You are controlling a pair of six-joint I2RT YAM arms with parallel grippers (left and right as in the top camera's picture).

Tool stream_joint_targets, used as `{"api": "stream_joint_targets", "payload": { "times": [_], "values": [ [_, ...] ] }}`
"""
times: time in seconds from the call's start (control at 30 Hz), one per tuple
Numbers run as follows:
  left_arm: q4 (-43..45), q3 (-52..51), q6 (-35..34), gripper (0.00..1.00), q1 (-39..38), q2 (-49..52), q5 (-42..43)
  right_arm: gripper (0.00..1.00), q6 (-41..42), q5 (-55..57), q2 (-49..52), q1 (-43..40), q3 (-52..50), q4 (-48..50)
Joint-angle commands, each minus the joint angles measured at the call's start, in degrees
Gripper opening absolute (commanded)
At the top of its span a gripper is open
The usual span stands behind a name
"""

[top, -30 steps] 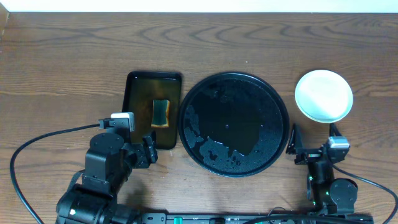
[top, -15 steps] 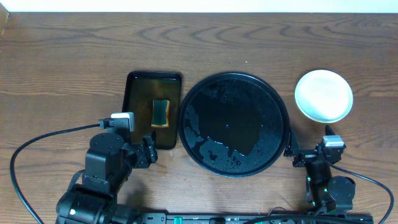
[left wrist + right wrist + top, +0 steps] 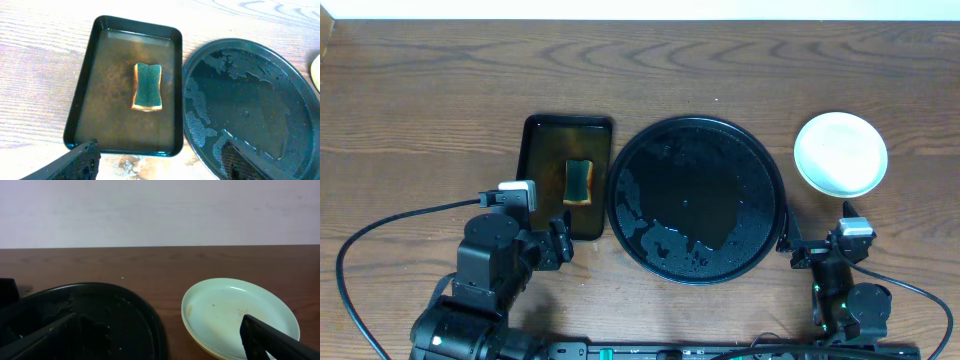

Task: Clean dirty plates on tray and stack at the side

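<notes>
The left gripper (image 3: 160, 147) has its two dark fingers (image 3: 82, 160) spread wide with nothing between them, hanging over the near edge of a small rectangular tray (image 3: 90, 75). The right gripper (image 3: 159, 320) is likewise splayed and empty, its fingers (image 3: 270, 340) framing the lower corners of the right wrist view and touching nothing. Just ahead of the left gripper, the rectangular tray holds a shallow brownish liquid and a sponge (image 3: 148, 86), green on top with a tan base, lying near its middle. Just to the right of it sits the tray (image 3: 720, 170), round, glossy and black, bare of plates, its surface patched with water film and droplets, thickest along the left and near sides. The right gripper hovers well above the table by this tray's near right rim. Beyond it, the plates (image 3: 840, 153) rest stacked on the wooden table (image 3: 440, 90), just beside the tray's right rim but off it. The top plate is pale blue-white with a few faint brown specks; a pale yellow edge (image 3: 200, 340) shows beneath it, and how many lie in the stack cannot be told. A black cable (image 3: 380, 230) loops across the table from the left arm.
</notes>
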Motion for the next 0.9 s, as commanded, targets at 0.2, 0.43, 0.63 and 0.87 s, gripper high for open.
{"api": "stream_joint_targets", "payload": {
  "times": [0.2,0.43,0.63,0.87],
  "values": [
    [-2.84,-0.11,-0.04,0.78,2.12,-1.09,-0.90,0.99,-0.94,-0.46,-0.07,-0.20,-0.04,-0.22],
    [3.10,-11.85,-0.04,0.78,11.67,-10.84,3.91,0.99,-0.94,-0.46,-0.07,-0.20,-0.04,-0.22],
    [16.55,-27.10,-0.04,0.78,15.39,-23.71,5.86,0.99,-0.94,-0.46,-0.09,-0.20,-0.04,-0.22],
    [35.36,-39.10,3.48,0.78,18.10,-34.45,5.86,0.99,-0.94,-0.46,-0.07,-0.20,-0.04,-0.24]
  ]
}}
